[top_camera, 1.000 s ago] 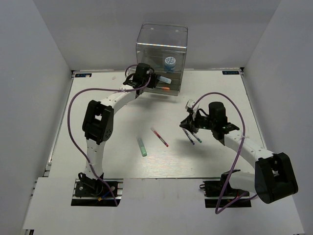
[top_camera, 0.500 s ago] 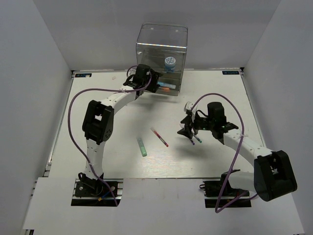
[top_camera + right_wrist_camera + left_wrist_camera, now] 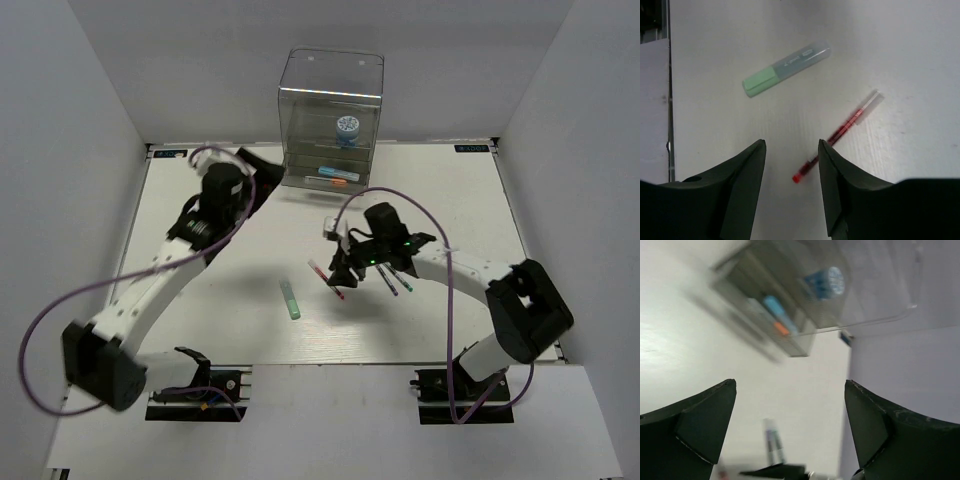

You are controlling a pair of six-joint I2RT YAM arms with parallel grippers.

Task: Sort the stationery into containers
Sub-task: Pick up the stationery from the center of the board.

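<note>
The tall clear container point(image 3: 330, 110) stands at the table's far edge, blurred in the left wrist view point(image 3: 790, 305). It holds the blue-and-white jar point(image 3: 347, 128) point(image 3: 826, 282) above, and a light-blue marker point(image 3: 330, 172) point(image 3: 774, 306) and an orange-tipped marker point(image 3: 341, 181) point(image 3: 781, 329) in a lower drawer. My left gripper point(image 3: 256, 180) point(image 3: 790, 390) hangs open and empty, left of the box. My right gripper point(image 3: 340, 268) point(image 3: 791, 143) is open above the red pen point(image 3: 327, 279) point(image 3: 840, 135), whose red end lies between the fingers. The green marker point(image 3: 290, 298) point(image 3: 785, 67) lies to its left.
Two thin dark pens point(image 3: 392, 280) point(image 3: 774, 447) lie side by side just right of my right gripper. White walls close the table in at the left, right and back. A purple cable arcs over each arm.
My left gripper opened, left the light-blue marker in the container drawer and drew back to the left. My right gripper moved left from the dark pens to over the red pen.
</note>
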